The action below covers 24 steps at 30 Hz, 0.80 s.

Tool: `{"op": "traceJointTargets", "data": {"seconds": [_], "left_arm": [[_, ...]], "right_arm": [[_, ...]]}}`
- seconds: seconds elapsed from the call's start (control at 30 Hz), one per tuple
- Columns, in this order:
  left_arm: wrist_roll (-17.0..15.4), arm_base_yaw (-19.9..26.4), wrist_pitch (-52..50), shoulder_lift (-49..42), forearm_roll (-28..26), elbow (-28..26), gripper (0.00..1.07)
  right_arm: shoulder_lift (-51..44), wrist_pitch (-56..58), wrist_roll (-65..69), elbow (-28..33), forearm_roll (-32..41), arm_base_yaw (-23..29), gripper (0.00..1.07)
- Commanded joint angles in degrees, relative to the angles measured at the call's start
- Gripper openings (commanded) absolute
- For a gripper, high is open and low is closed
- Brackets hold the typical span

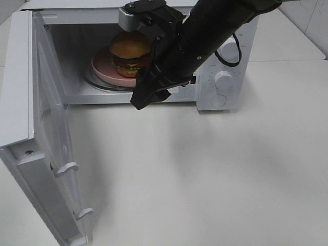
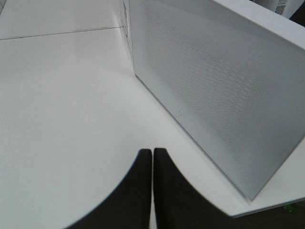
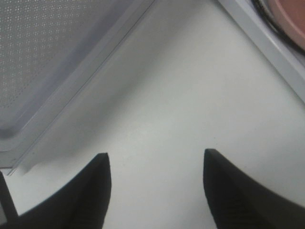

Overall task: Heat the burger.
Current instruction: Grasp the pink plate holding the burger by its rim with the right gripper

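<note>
The burger (image 1: 130,51), golden bun over patty, cheese, tomato and lettuce, sits upright on a pink plate (image 1: 101,66) inside the open white microwave (image 1: 225,77). My right gripper (image 1: 146,98) hangs just in front of the microwave's opening, below the burger and apart from it. In the right wrist view it (image 3: 155,160) is open and empty over the table, with the plate's edge (image 3: 291,16) at the corner. My left gripper (image 2: 152,160) is shut and empty above the table beside the microwave door (image 2: 214,95). It does not show in the exterior high view.
The microwave door (image 1: 51,128) stands swung wide open at the left, reaching towards the table's front. A glass turntable (image 1: 92,82) lies under the plate. The control knobs (image 1: 223,78) are on the microwave's right. The white table (image 1: 205,179) stretches out in front.
</note>
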Motion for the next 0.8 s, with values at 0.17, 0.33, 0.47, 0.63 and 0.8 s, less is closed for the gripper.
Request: {"op": "traceJointTargets", "data": {"seconds": [0.17, 0.33, 0.47, 0.63, 0.8], "left_arm": [[0.2, 0.0, -0.6, -1.3, -0.2, 0.1, 0.0], [0.2, 0.0, -0.6, -1.3, -0.2, 0.1, 0.0], [0.2, 0.0, -0.6, -1.3, -0.2, 0.1, 0.0], [0.2, 0.0, -0.6, -1.3, -0.2, 0.1, 0.0], [0.2, 0.0, -0.6, -1.3, -0.2, 0.1, 0.0]], "right_arm": [[1.7, -6.6, -4.4, -1.7, 1.0, 0.4, 0.53], [3.2, -7.9, -10.8, -2.2, 0.6, 2.2, 0.53], [5.2, -10.2, -17.2, -2.2, 0.6, 3.7, 0.53], [6.3, -13.8, -21.7, -2.2, 0.4, 4.2, 0.53], [6.4, -16.4, -28.5, -2.2, -0.6, 5.8, 0.53]]}}
